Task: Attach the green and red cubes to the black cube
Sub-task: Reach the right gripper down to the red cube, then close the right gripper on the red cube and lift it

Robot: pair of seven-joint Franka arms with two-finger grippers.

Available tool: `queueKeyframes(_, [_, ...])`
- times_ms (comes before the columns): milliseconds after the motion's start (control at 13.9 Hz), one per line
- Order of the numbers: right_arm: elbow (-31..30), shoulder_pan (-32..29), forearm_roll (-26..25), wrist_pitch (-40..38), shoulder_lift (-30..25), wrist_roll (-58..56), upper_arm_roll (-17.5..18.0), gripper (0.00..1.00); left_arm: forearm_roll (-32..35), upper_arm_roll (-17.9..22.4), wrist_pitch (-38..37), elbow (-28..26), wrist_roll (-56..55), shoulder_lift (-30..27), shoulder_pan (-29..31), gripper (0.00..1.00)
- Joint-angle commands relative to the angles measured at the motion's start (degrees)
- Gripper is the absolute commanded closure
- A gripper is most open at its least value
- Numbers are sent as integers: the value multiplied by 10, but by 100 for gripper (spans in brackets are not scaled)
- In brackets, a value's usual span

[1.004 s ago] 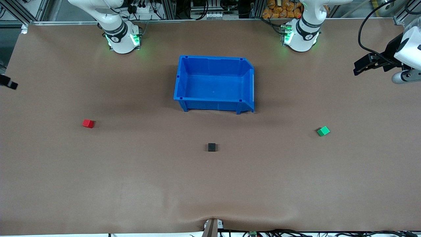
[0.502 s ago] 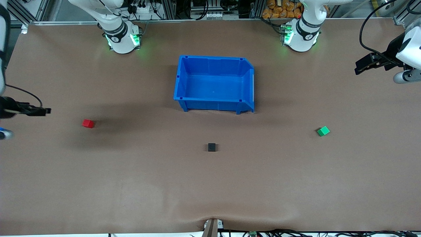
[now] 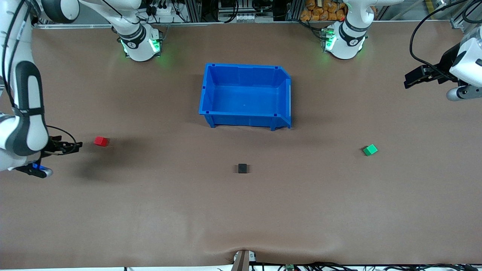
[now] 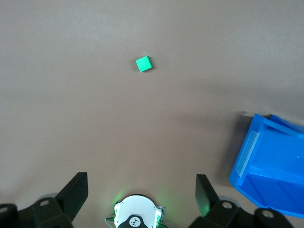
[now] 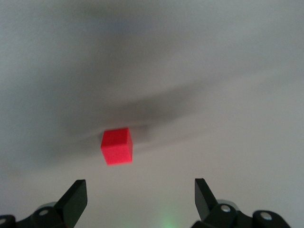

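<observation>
The right gripper [image 3: 71, 146] is being lowered toward the red cube [image 3: 101, 141], fingers spread. The left gripper [image 3: 412, 78] is being kept high over the table's end, fingers spread, waiting.

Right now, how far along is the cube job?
Nothing is attached yet: the red cube, black cube and green cube lie apart on the table. In hand: the right gripper, open, nears the red cube. The left gripper, open, waits. Both pickups and attachments remain.

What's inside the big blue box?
Nothing shows inside the blue bin: its floor looks bare. The wall nearest the front camera hides a thin strip of that floor. The red cube, green cube and black cube sit outside.
</observation>
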Motion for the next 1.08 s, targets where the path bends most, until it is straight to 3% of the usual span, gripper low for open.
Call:
queueKeyframes(0, [-17, -2, 13, 39, 7, 7, 10, 0, 3, 1, 4, -2, 7, 1, 1, 0])
queueKeyframes(287, [-80, 5, 26, 99, 13, 1, 20, 3, 3, 1, 15, -11, 8, 2, 8, 0])
queueKeyframes(430, [-93, 5, 26, 100, 20, 2, 28, 21, 3, 1, 23, -24, 7, 1, 8, 0])
queueKeyframes(502, [-95, 5, 26, 98, 22, 1, 31, 34, 3, 0, 32, -32, 7, -1, 8, 0])
queueKeyframes(645, [-99, 1, 25, 97, 22, -2, 31, 73, 3, 0, 51, -46, 7, -1, 7, 0])
queueKeyframes(717, [-100, -1, 25, 94, 22, -4, 31, 97, 3, -1, 60, -53, 7, -1, 7, 0])
queueKeyframes(1004, [-76, -1, 43, 90, 21, 56, 31, 100, 3, -2, 116, -95, 7, -1, 7, 0])
